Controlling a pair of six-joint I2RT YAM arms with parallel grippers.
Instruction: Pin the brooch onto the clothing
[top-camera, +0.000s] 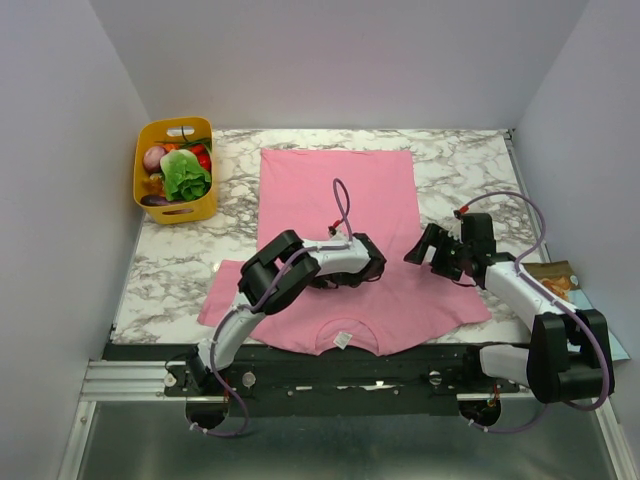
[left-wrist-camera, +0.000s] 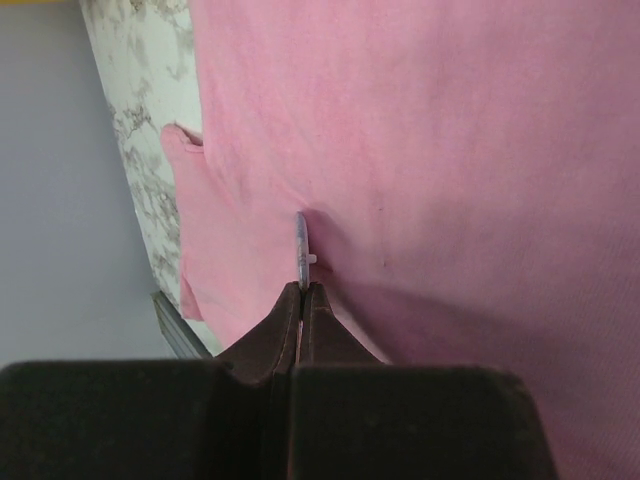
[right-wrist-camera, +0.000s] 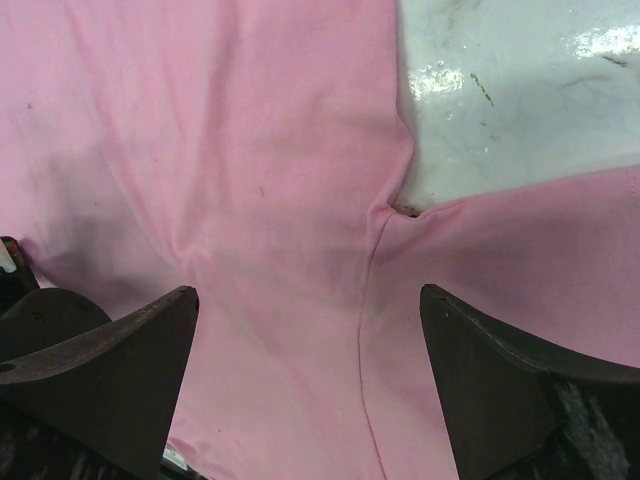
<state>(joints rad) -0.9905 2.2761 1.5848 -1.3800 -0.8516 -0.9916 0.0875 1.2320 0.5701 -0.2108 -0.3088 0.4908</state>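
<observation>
The pink T-shirt (top-camera: 340, 200) lies flat on the marble table, its neckline and white label (top-camera: 342, 340) towards the near edge. My left gripper (top-camera: 340, 278) is low over the shirt's middle. In the left wrist view it (left-wrist-camera: 303, 288) is shut on the brooch (left-wrist-camera: 301, 245), a thin grey disc seen edge-on, which presses into the pink fabric (left-wrist-camera: 450, 150). My right gripper (top-camera: 428, 256) is open and empty just right of it. In the right wrist view it (right-wrist-camera: 307, 292) hovers over the shirt (right-wrist-camera: 250, 150) near the sleeve seam.
A yellow basket (top-camera: 175, 205) of vegetables stands at the back left of the table. A snack packet (top-camera: 555, 281) lies at the right edge beside the right arm. Grey walls close in the left, back and right sides.
</observation>
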